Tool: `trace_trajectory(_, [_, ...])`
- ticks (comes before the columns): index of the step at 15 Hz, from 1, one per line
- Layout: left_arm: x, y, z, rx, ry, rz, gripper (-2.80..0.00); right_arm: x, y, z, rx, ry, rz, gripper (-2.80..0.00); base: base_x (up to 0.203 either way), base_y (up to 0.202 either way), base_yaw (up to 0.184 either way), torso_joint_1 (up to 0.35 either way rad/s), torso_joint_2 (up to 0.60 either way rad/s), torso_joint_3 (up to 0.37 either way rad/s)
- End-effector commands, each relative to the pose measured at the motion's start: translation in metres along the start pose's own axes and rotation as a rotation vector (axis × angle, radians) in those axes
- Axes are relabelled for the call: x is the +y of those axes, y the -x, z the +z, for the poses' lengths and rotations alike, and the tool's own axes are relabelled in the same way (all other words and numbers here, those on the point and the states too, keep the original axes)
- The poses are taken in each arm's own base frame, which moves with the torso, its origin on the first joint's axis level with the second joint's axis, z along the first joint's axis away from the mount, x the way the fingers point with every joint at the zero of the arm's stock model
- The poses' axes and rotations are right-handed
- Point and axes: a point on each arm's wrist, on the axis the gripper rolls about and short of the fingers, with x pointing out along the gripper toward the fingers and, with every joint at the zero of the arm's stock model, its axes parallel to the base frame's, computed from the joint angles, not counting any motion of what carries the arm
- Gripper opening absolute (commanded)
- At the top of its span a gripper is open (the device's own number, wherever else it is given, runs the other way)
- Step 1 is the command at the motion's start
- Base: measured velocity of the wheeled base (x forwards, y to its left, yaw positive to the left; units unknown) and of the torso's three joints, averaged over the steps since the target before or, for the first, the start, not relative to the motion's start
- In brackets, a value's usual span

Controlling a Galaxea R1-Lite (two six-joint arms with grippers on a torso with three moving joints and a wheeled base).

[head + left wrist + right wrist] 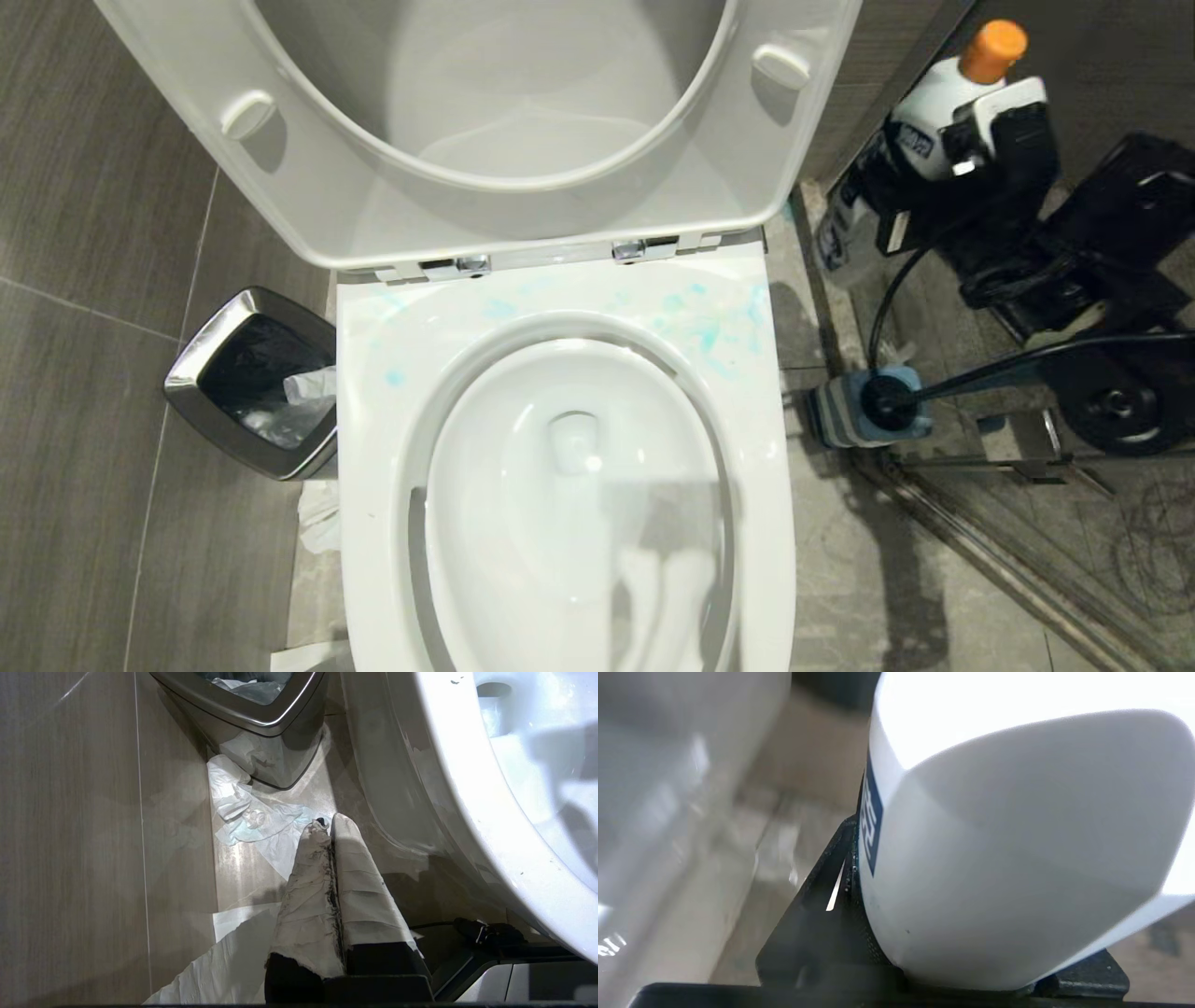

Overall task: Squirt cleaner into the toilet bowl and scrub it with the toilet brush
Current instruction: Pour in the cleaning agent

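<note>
My head camera looks steeply down from above the toilet bowl (569, 485), with the raised seat at the far edge of frame. The left wrist camera sits low behind the left gripper (327, 826), facing along its fingers toward the floor, and it shares the bowl's outer wall and the waste bin (261, 714) with the head view. The right wrist camera sits directly behind the right gripper (971, 952), so close to the cleaner (1017, 849) that the bottle fills most of its frame.
</note>
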Motion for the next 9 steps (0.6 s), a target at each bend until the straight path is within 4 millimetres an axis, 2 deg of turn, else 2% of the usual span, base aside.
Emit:
trace_trajectory(1, [0.0,0.0,0.0,0.001,0.0,0.001,-2.8,-0.027,0.036,0.059,-0.095,-0.014,-0.035,-2.8,0.0,0.0,0.0,0.0,0.0,0.0])
trace_trajectory(6, [0.0,0.0,0.0,0.003,0.0,0.0,-2.8,0.018,0.073,0.108,-0.019,-0.093,0.157,-2.8,0.0,0.0,0.0,0.0,0.0,0.0])
trace_trajectory(9, [0.0,0.0,0.0,0.001,0.0,0.001,-2.8,0.043,0.096,0.139,0.018,-0.035,0.257,-2.8,0.0,0.0,0.0,0.0,0.0,0.0])
